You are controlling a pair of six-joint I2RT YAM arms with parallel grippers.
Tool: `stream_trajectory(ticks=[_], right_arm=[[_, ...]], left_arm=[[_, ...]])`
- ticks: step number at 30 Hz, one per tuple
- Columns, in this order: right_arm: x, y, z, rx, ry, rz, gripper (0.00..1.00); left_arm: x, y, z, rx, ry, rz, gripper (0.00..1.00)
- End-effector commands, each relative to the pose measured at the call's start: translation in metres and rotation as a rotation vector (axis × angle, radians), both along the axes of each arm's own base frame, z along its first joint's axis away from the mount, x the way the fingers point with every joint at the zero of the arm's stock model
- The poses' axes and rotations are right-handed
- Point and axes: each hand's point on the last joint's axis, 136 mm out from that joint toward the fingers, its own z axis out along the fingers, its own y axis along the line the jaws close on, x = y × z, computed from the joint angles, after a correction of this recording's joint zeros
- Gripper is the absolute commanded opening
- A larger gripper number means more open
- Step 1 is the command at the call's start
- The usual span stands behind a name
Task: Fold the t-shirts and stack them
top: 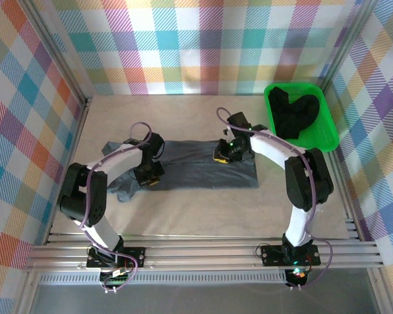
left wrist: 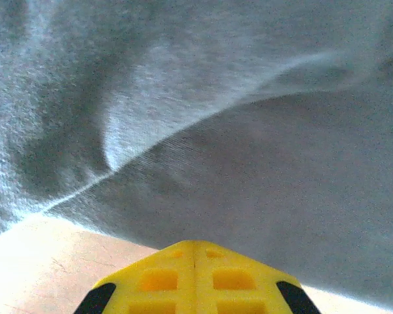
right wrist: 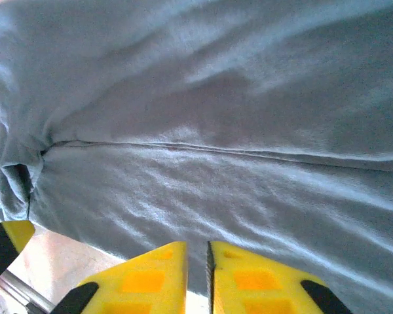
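Here, grey t-shirt (top: 196, 163) spread beneath left jaws, clenched, and right jaws, nearly clenched.

Pale counter (top: 203, 209), wider than deep. Grey t-shirt (top: 190, 167) lies across the middle w/ its long axis left-right. It's mostly flat w/ soft creases & one fold line along its length. Its left end is bunched and dips toward the near side. Green tray (top: 329, 134) sits in the far right corner, slightly skewed, apart from the shirt.
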Motion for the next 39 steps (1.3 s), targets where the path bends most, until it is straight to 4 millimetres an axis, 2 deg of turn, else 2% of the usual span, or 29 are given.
stream_trajectory(ticks=[1,6,11,16,22,26,32,34,36,38,39], right_arm=[[-0.003,-0.001,-0.021,-0.008,0.059,-0.005,0.14],[-0.011,-0.016,-0.046,-0.104,0.114,-0.017,0.14],[-0.018,-0.025,-0.056,-0.150,0.145,-0.017,0.14],[-0.022,-0.028,-0.060,-0.162,0.154,-0.020,0.14],[-0.024,-0.028,-0.061,-0.161,0.162,-0.025,0.14],[-0.024,-0.028,-0.061,-0.160,0.164,-0.023,0.14],[-0.027,-0.030,-0.062,-0.176,0.171,-0.014,0.14],[-0.027,-0.031,-0.061,-0.177,0.170,-0.010,0.14],[-0.026,-0.031,-0.058,-0.180,0.159,-0.003,0.14],[-0.025,-0.032,-0.053,-0.184,0.146,0.002,0.14],[-0.024,-0.032,-0.052,-0.185,0.140,0.004,0.14]], left_arm=[[-0.006,0.021,-0.009,0.083,0.052,-0.013,0.00],[0.004,0.049,-0.008,0.150,0.052,0.003,0.00],[0.008,0.072,-0.006,0.187,0.057,0.011,0.00],[0.013,0.089,-0.004,0.193,0.059,0.034,0.00],[0.026,0.098,-0.007,0.206,0.069,0.022,0.00],[0.036,0.107,-0.013,0.222,0.085,0.010,0.00],[0.059,0.128,-0.013,0.293,0.085,-0.017,0.00],[0.066,0.132,-0.005,0.323,0.071,-0.022,0.00],[0.071,0.126,0.018,0.327,-0.001,-0.024,0.00],[0.068,0.106,0.044,0.302,-0.085,-0.045,0.00],[0.062,0.088,0.053,0.262,-0.118,-0.068,0.02]])
